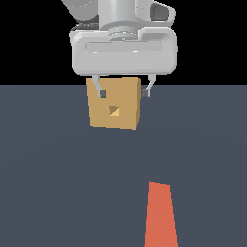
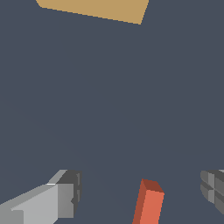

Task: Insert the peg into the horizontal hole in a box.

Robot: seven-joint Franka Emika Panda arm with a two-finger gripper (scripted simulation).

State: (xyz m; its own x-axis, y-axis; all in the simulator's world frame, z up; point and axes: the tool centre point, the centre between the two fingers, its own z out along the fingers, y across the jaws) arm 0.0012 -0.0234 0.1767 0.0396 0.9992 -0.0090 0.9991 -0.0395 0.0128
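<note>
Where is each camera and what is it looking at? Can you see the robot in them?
Exterior view: it sits off the arm, low, facing the box and its hole, with the peg near the camera. The robot's hand hangs open in front of the box.
Wrist view: it rides on the wrist and looks down at the floor. The two fingers show with the peg's orange end between them, untouched.
Both views show the box, the peg and the hand.

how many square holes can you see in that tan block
1: a small dark-edged square hole in the middle of the tan cube-like block's face in the exterior view. Other faces are out of sight, so more may be hidden.
</note>
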